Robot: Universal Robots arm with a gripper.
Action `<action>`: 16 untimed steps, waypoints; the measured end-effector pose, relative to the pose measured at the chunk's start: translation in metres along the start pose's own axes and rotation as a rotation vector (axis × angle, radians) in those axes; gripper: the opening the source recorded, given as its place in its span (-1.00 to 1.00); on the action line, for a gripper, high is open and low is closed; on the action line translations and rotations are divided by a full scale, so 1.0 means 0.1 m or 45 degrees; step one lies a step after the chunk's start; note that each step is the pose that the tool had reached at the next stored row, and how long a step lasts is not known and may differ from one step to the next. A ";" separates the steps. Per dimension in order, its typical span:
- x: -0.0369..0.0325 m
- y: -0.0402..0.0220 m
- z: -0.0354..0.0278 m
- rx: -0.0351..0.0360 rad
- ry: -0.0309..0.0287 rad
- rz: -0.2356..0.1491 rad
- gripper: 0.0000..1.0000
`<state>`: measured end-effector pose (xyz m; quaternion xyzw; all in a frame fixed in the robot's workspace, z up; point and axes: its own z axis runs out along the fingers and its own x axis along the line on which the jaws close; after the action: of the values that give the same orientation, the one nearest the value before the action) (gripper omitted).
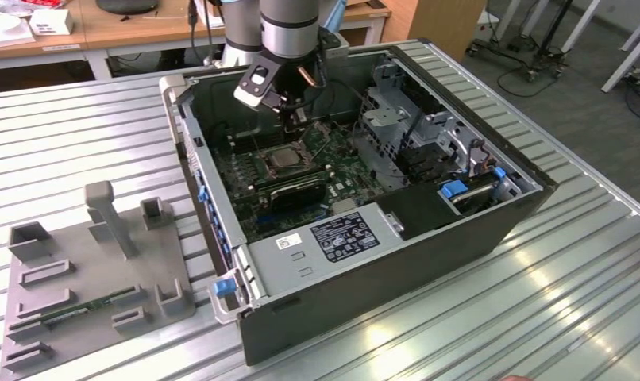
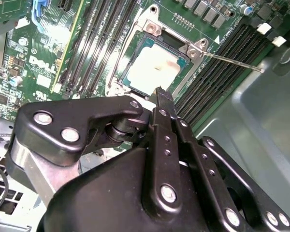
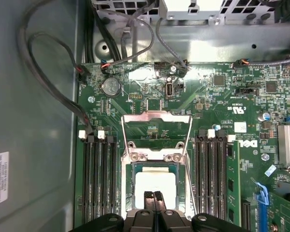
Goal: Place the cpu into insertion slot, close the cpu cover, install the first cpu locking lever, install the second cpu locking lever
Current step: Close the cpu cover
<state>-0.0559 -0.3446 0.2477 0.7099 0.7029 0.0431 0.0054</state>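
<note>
Hovering above the cpu, which is seated in the insertion slot mid-board, the claw is pressed together, empty; the cpu cover should be pressed squarely, clear of the unlatched locking lever.

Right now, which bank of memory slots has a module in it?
The bank beside the blue clip: a green memory module stands in its outermost slot. The bank by the grey case wall is bare.
</note>
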 end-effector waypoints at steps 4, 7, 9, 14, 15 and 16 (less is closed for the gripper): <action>0.002 0.003 -0.050 0.0001 -0.0001 0.000 -0.79; 0.003 0.004 -0.053 -0.0001 0.0002 0.000 -0.79; 0.003 0.004 -0.054 0.0000 0.0000 0.000 -0.79; 0.003 0.004 -0.054 0.0001 -0.0001 0.000 -0.79; 0.003 0.004 -0.054 0.0001 0.0000 0.000 -0.79; 0.003 0.004 -0.054 0.0001 -0.0001 0.000 -0.79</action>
<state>-0.0558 -0.3447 0.2531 0.7099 0.7030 0.0431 0.0054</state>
